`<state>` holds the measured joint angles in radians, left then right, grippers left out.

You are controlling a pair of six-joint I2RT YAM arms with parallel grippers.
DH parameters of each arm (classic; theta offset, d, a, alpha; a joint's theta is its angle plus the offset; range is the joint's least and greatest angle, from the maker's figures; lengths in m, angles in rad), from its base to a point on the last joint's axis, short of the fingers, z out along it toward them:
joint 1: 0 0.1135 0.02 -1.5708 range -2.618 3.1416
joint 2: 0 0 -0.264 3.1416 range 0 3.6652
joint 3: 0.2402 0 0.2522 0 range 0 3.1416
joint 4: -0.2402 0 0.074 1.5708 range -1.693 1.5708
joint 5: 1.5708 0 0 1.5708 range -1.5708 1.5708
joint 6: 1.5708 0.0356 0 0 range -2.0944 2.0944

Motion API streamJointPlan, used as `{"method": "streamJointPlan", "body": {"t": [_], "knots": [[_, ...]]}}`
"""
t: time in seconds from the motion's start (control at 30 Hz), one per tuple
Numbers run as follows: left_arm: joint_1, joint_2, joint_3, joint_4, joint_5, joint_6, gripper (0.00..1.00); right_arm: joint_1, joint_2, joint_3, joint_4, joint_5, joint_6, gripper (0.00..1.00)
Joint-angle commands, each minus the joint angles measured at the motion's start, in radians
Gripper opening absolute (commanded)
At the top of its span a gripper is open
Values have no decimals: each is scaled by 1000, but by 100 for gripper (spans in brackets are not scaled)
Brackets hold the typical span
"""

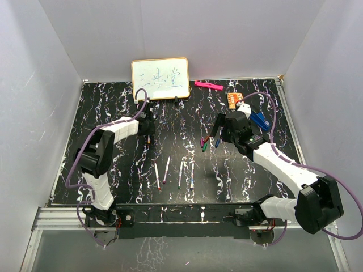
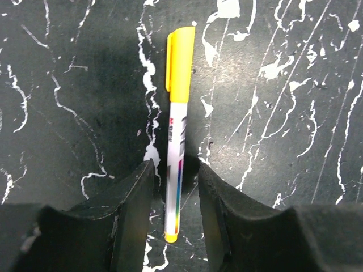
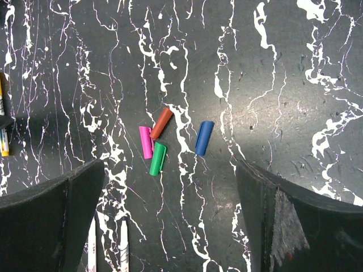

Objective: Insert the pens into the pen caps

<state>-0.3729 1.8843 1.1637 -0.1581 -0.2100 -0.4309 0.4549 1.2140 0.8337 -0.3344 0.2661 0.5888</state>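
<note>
Yellow-capped pen [image 2: 177, 136] lies flat on the worktop [image 2: 68, 113] between the parted jaws of the left gripper [image 2: 174, 165], untouched by either, its long axis running straight out from the wrist. Four loose pen caps [image 3: 161, 123] sit below the right gripper [image 3: 168, 163] — jaws wide, empty — long axes roughly across the closing line; bare pens [image 1: 166, 169] lie nearer the bases.

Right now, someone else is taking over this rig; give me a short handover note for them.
The left gripper has its fingers open, either side of the yellow-capped pen lying on the table.
The right gripper is wide open and empty, above the red-brown cap, magenta cap and green cap close together, blue cap slightly apart.
Done: one pen capped.
Left: four uncapped pens in a row near the arm bases, those four caps.
</note>
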Motion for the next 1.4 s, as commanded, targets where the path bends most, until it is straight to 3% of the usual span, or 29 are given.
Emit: {"method": "streamJointPlan", "body": {"t": [0.0, 0.17, 0.43, 0.73, 0.93, 1.37], "knots": [[9, -92, 22, -81, -66, 6, 37, -5, -12, 11, 30, 3, 2, 98], [9, -189, -6, -140, -97, 5, 37, -5, -48, 28, 26, -3, -5, 98], [-24, -465, -241, -167, 18, -44, 37, -6, -86, 34, -16, -13, -12, 98], [-294, -679, -418, -302, -4, -188, 38, -5, -94, -7, -73, 39, 76, 98], [-403, -697, -464, -321, -57, -279, 40, -6, -95, 6, -107, 23, 4, 98], [-527, -557, -432, -303, -135, -374, 39, -6, -146, -78, -86, 37, -8, 98]]}}
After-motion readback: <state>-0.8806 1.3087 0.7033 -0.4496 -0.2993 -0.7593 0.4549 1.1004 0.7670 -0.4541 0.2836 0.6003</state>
